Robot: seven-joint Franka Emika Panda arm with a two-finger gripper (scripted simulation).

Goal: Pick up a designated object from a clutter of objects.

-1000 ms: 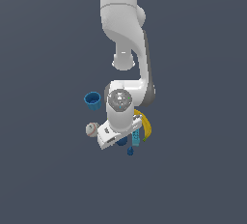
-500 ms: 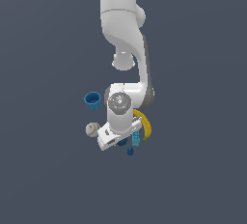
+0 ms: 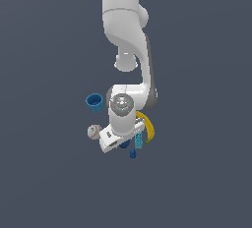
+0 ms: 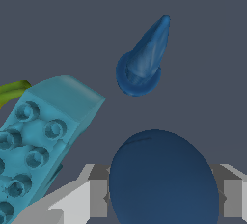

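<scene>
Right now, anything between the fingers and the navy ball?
Nothing visible. In the wrist view the navy ball sits directly between the two fingers, with no object in the gaps. The teal bar lies off to one side and the small blue pear-shaped piece lies beyond the ball, apart from it.
</scene>
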